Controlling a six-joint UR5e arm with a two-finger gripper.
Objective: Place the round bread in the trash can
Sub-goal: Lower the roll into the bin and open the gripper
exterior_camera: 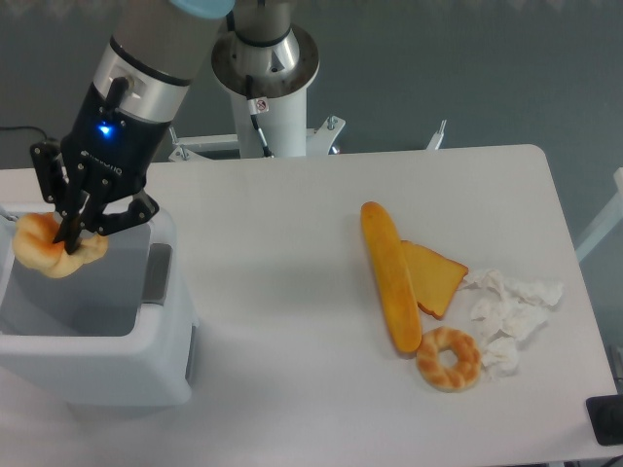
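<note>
The round bread (pixel 47 248), a lumpy cream-yellow bun with golden patches, hangs above the opening of the trash can (pixel 165 336), near its far left side. My gripper (pixel 70 233) is shut on the bun from above, fingers pinching its right part. The white boxy trash can stands at the table's left end, its greyish inside visible under the bun.
A long orange baguette (pixel 389 275), a slice of toast (pixel 435 276) and a striped ring-shaped bread (pixel 449 358) lie on the right half of the table, beside crumpled white paper (pixel 511 313). The robot's base column (pixel 268 88) stands behind the table.
</note>
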